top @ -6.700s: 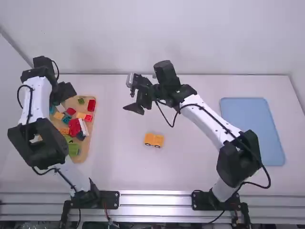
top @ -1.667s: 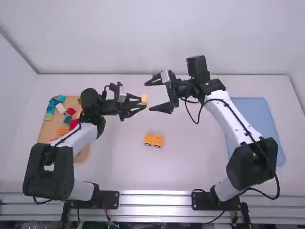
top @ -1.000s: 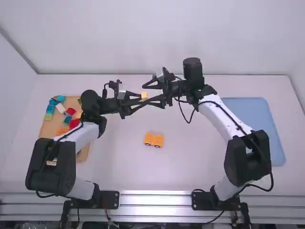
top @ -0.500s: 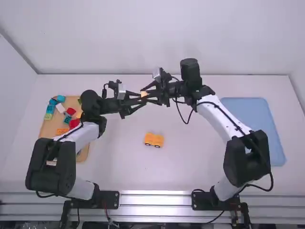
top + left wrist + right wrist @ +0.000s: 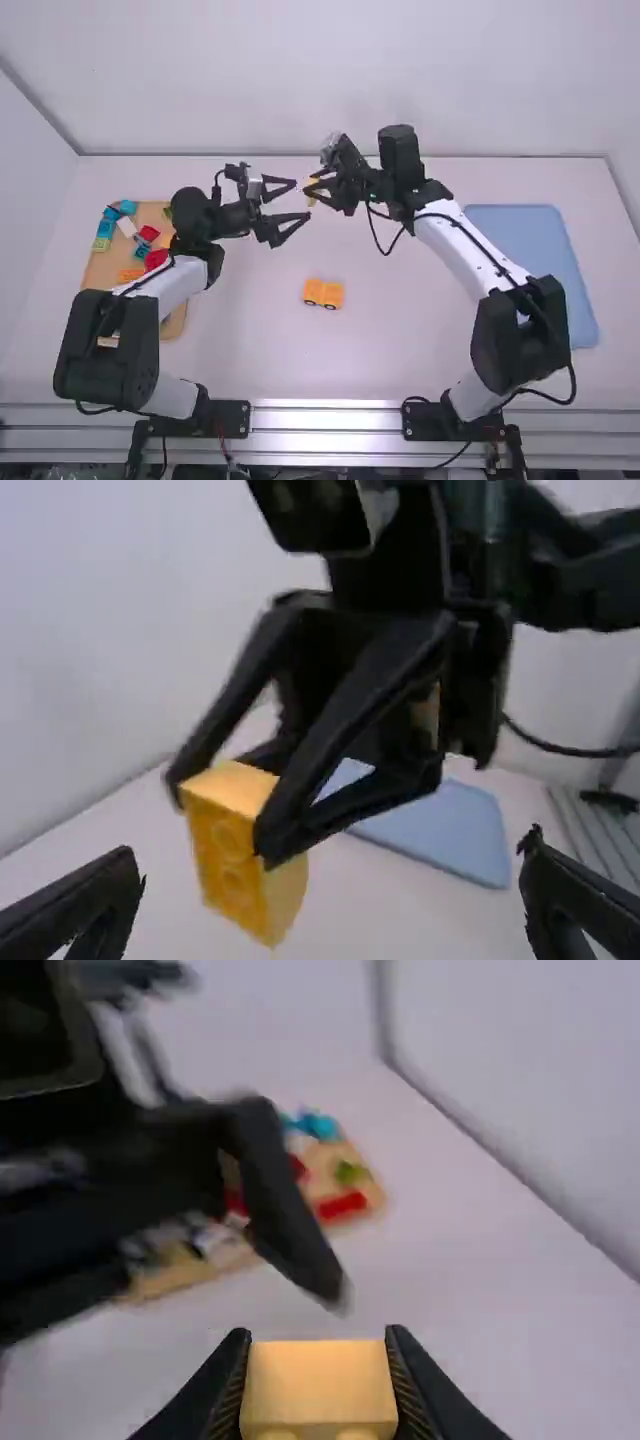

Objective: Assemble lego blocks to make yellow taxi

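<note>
Surface (image 5: 400, 350), white, carries a blue tray (image 5: 540, 270) at right, a tan tray (image 5: 94, 280) of coloured blocks at left. Above it, the left end effector (image 5: 302, 200), released and spread wide, faces the right end effector (image 5: 311, 190). A yellow wheeled piece (image 5: 323, 293) stands between the trays; the right fingers clench a yellow block (image 5: 225, 840).

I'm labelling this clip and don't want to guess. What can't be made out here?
- Part of the wooden tray, and any blocks there: high view, behind the left arm.
- Lower end of the held yellow block: right wrist view, cut off by the bottom edge.
- Part of its sides: left wrist view, behind the right end effector.
- Yellow car's stud count: high view, too small.
</note>
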You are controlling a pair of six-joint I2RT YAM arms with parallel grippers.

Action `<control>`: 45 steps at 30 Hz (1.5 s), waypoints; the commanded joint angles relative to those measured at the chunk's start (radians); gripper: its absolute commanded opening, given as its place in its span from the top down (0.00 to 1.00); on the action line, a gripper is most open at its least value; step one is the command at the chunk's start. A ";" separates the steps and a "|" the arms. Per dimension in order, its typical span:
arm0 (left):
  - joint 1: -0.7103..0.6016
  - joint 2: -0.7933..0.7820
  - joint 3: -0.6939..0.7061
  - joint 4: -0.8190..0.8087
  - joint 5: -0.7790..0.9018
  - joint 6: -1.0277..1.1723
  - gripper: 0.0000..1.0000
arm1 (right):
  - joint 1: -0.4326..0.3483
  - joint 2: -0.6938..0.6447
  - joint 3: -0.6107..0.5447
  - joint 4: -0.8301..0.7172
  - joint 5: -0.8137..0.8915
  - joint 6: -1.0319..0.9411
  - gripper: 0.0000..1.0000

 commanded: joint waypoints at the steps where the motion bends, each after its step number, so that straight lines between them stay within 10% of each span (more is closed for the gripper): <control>1: -0.002 -0.004 0.008 -0.053 -0.126 -0.018 0.01 | 0.034 -0.113 0.003 -0.079 0.464 0.041 0.85; 5: 0.011 -0.004 -0.008 -0.160 -0.151 0.052 0.01 | 0.095 -0.160 0.003 -0.348 0.727 0.006 0.86; 13: -0.002 -0.003 -0.007 -0.287 -0.020 0.403 0.01 | 0.145 -0.037 -0.072 -0.684 0.739 -0.192 0.93; 37: 0.013 -0.003 -0.008 -0.399 -0.102 0.417 0.01 | 0.131 0.113 -0.322 -0.445 0.612 -0.459 1.00; 45: 0.012 -0.003 -0.008 -0.402 -0.102 0.417 0.01 | 0.174 0.203 -0.254 -0.506 0.636 -0.487 0.82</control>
